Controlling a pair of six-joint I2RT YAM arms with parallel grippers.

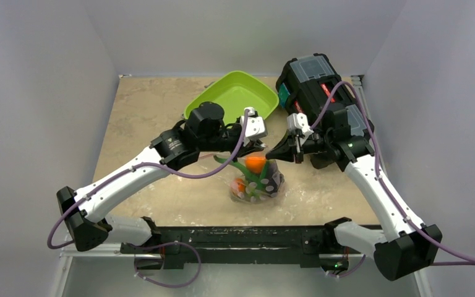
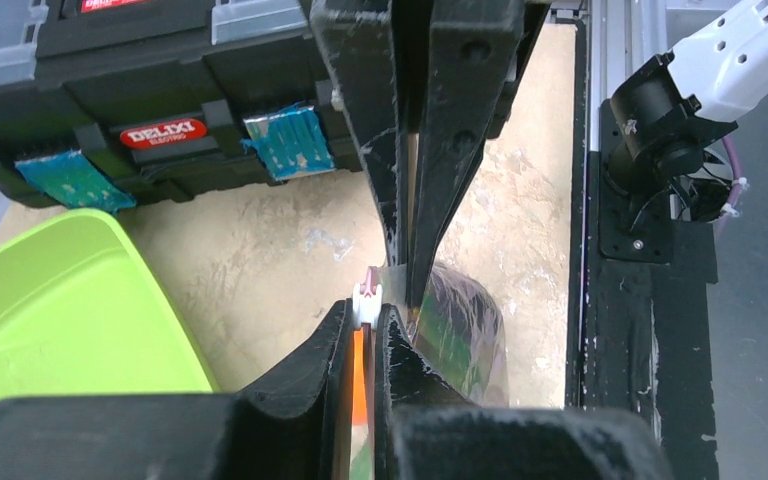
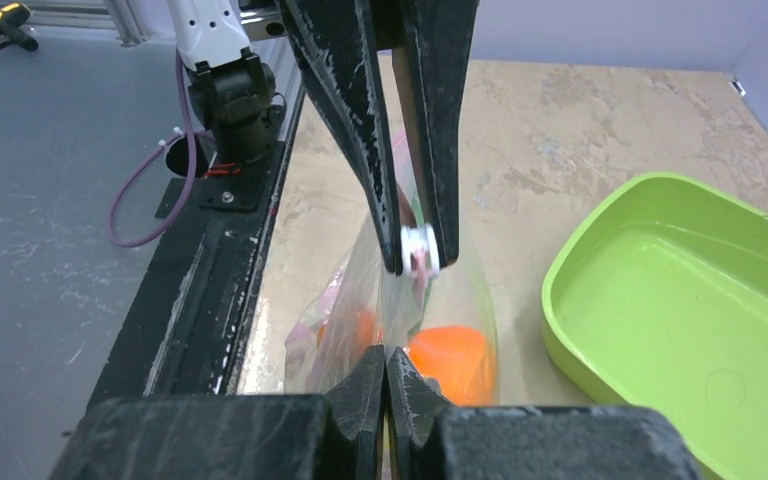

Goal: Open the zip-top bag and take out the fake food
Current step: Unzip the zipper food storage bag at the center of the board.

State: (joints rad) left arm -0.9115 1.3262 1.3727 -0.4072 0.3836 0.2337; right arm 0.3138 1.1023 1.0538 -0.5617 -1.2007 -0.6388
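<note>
left gripper (image 2: 365,314) is clamping on the pink zip strip (image 2: 367,290) at the mouth of the zip-top bag (image 1: 258,182). right gripper (image 3: 386,356) is pinching the clear plastic of that same mouth just beside it, so both sets of jaws are closing on the bag with no gap showing between the fingers.

i am seeing the two tools meeting nose to nose over the middle of the table (image 1: 142,111). the bag is hanging below them, and its bottom appears to be resting on the tabletop toward the near edge. open room is lying to the left of the bag. behind it the green tray (image 1: 238,93) is sitting near, and the black toolbox (image 1: 312,77) is crowding the far right corner, close behind the right wrist.

both arms are reaching forward from their bases and bending inward, with elbows pointing outward.

the bag is looking crinkled and drawn up tall. the fake food (image 1: 255,164) is bunching inside it, with an orange piece on top, green stems across the middle and something dark at the right.
</note>
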